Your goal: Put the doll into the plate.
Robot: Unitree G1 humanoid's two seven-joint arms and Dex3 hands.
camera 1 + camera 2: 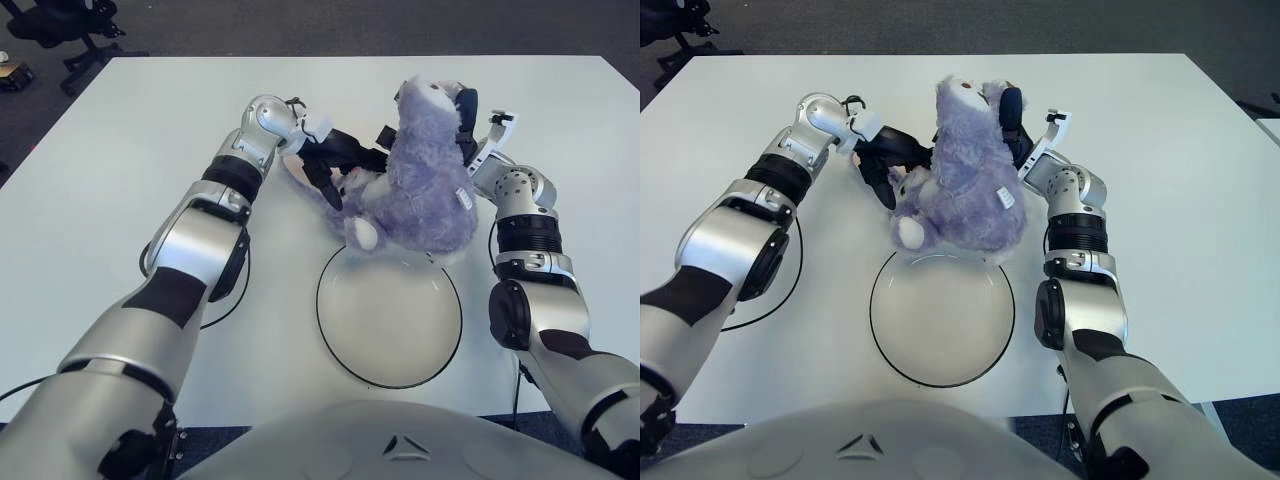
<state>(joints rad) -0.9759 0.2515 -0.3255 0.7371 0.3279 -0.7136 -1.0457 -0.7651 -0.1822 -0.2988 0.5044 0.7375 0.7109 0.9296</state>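
We hold the fluffy lavender plush doll (420,175) with our right hand only, tipped over with its head low at the left, just beyond the far rim of the round white plate with a thin black edge (390,372); its base seems to overlap that rim, though we cannot tell if it touches. Our left hand (340,165) has its dark fingers spread open at the doll's head, and our right hand (468,120) presses behind it (mostly hidden, fingers apparently gripping). The lowering and release are left. A small white tag (464,199) shows; nothing on it is readable.
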